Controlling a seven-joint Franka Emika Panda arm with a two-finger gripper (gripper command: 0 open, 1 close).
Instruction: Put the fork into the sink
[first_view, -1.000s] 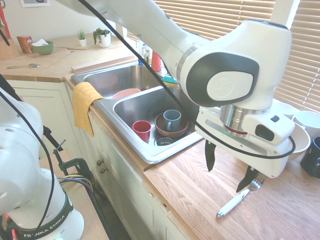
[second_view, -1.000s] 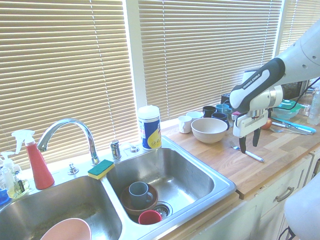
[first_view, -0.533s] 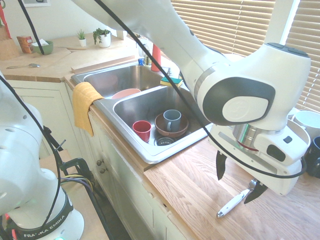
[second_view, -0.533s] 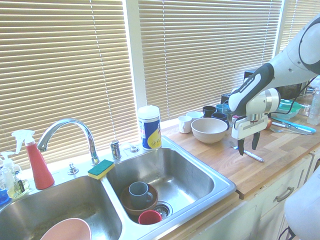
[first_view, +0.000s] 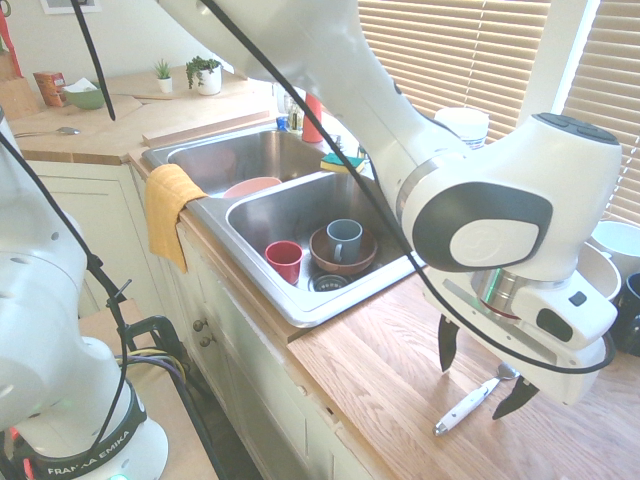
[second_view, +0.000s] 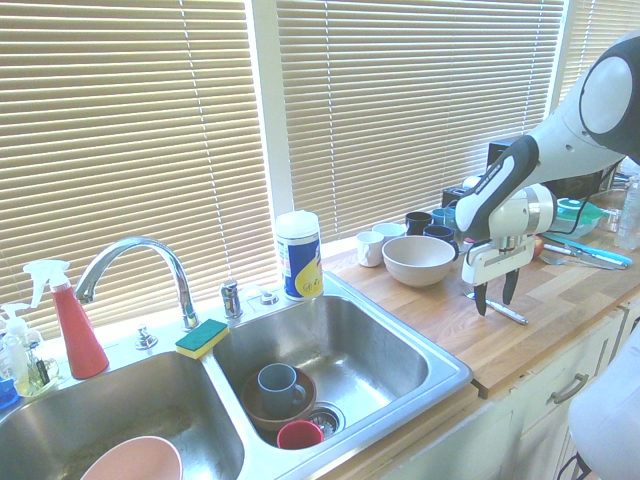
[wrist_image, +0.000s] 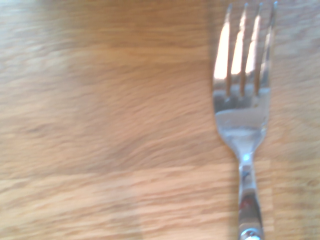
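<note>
The fork (first_view: 467, 405) lies flat on the wooden tabletop (first_view: 345, 375), beyond the end of the sink (first_view: 300, 312), its white handle resting on the wood and its metal head near the mugs and bowls. In the wrist view its four tines and metal neck are seen close up. The jaws (first_view: 481, 386) stand wide open above it, one finger to either side of the fork, with nothing in their hold. Near the fork, toward the blinds (second_view: 420, 90), stand a large pale bowl (second_view: 418, 261), a white mug (second_view: 370, 249) and some dark mugs. The sink has two basins. The one nearer the fork contains a red cup (first_view: 284, 261) and a brown bowl (first_view: 322, 250) with a blue-grey mug (first_view: 345, 240) inside; the other contains a pink bowl (second_view: 133, 462). A sponge (second_view: 202, 338) rests beside the curved faucet (second_view: 150, 243).
</note>
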